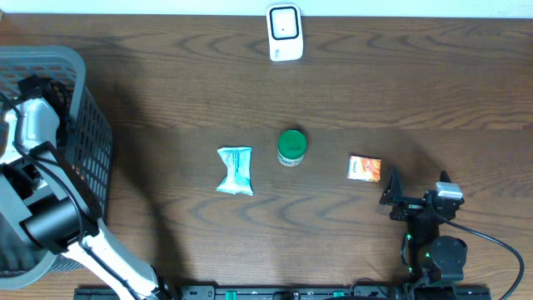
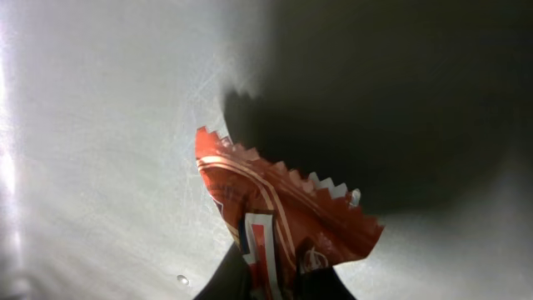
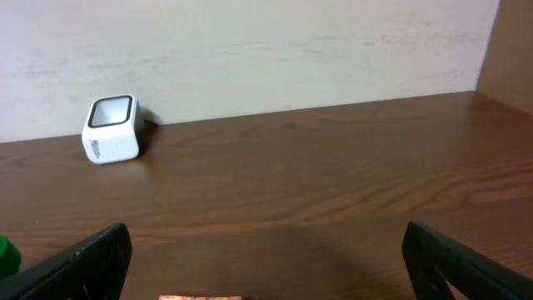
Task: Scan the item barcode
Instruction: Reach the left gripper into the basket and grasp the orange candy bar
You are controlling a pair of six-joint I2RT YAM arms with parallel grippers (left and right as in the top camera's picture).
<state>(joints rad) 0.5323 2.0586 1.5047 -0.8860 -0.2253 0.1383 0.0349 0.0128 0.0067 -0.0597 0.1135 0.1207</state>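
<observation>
Red wrapper [image 2: 279,221] cropped below, lettering seemingly blurred

Table [image 1: 166,92] was dark wood grain, smooth, low sheen. Scanner [image 1: 284,32] looked like glossy white plastic. Basket [image 1: 87,125] was grey plastic lattice, matt. Snack wrapper [image 2: 283,217] was red film, glossy and creased, with a saw-tooth edge. Pouch [image 1: 235,170] was teal-and-white film, crinkled, shiny. Lid [image 1: 291,145] was smooth green plastic. Carton [image 1: 364,168] looked like orange printed card. Wall [image 3: 291,50] was off-white, matt

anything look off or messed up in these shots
Only the red wrapper: the left gripper pinches it at one end, so it is creased and bunched, which could hide a barcode. The packet, jar and box on the table sit apart, nothing spilled.
</observation>
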